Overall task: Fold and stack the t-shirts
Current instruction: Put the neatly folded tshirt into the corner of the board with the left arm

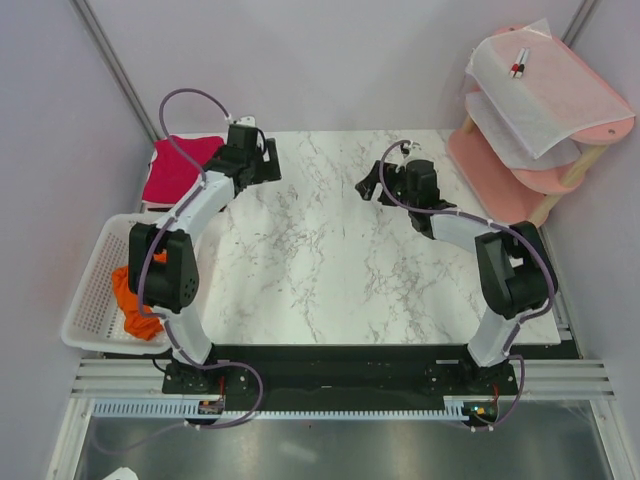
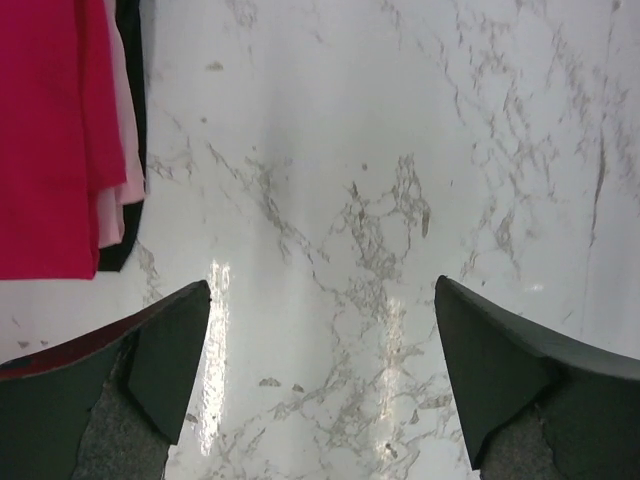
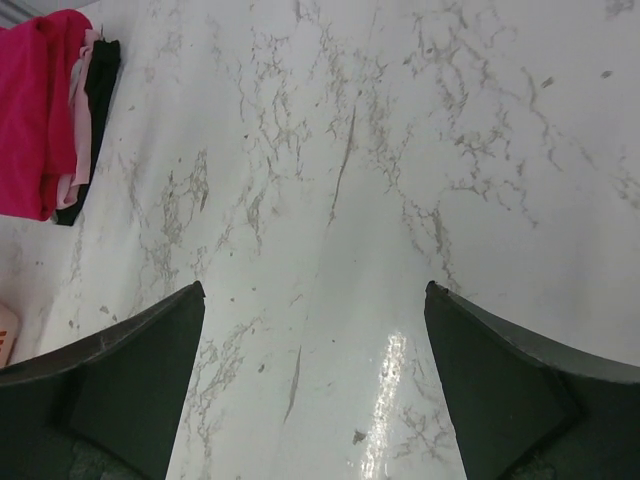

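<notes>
A folded crimson-red t-shirt [image 1: 180, 168] lies at the far left edge of the marble table [image 1: 330, 260]. It also shows in the left wrist view [image 2: 45, 130] and the right wrist view [image 3: 35, 110], with a pale layer [image 2: 118, 190] and a black edge under it. An orange t-shirt [image 1: 135, 298] lies crumpled in the basket. I cannot make out a separate white t-shirt. My left gripper [image 1: 268, 158] [image 2: 322, 300] is open and empty over bare marble, just right of the red shirt. My right gripper [image 1: 372, 185] [image 3: 315, 300] is open and empty over the far middle of the table.
A white plastic mesh basket [image 1: 92, 290] stands off the table's left edge. A pink tiered shelf [image 1: 500, 170] with thin translucent white sheets [image 1: 545, 90] and a small object [image 1: 520, 65] on top stands at the back right. Grey walls close in behind.
</notes>
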`<move>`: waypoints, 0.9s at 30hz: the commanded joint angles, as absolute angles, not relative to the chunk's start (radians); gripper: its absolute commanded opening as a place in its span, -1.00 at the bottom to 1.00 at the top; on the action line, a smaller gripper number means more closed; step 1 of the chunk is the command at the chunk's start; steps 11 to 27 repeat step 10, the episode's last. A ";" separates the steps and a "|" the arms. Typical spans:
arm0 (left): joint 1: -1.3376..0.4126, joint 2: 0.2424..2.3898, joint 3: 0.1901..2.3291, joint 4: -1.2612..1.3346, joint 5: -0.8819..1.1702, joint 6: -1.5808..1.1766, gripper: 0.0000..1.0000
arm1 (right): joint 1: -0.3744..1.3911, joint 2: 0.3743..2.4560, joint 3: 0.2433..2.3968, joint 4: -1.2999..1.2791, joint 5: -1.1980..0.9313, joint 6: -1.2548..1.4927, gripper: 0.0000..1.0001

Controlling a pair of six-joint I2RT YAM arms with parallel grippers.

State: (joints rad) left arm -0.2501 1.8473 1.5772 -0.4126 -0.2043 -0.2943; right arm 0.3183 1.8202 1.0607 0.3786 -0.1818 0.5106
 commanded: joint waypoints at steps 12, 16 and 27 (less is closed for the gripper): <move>-0.374 1.641 1.033 -0.123 -0.133 -0.299 1.00 | 0.318 1.441 0.832 0.149 0.103 0.345 0.96; -0.374 1.641 1.033 -0.123 -0.133 -0.299 1.00 | 0.318 1.441 0.832 0.149 0.103 0.345 0.96; -0.374 1.641 1.033 -0.123 -0.133 -0.299 1.00 | 0.318 1.441 0.832 0.149 0.103 0.345 0.96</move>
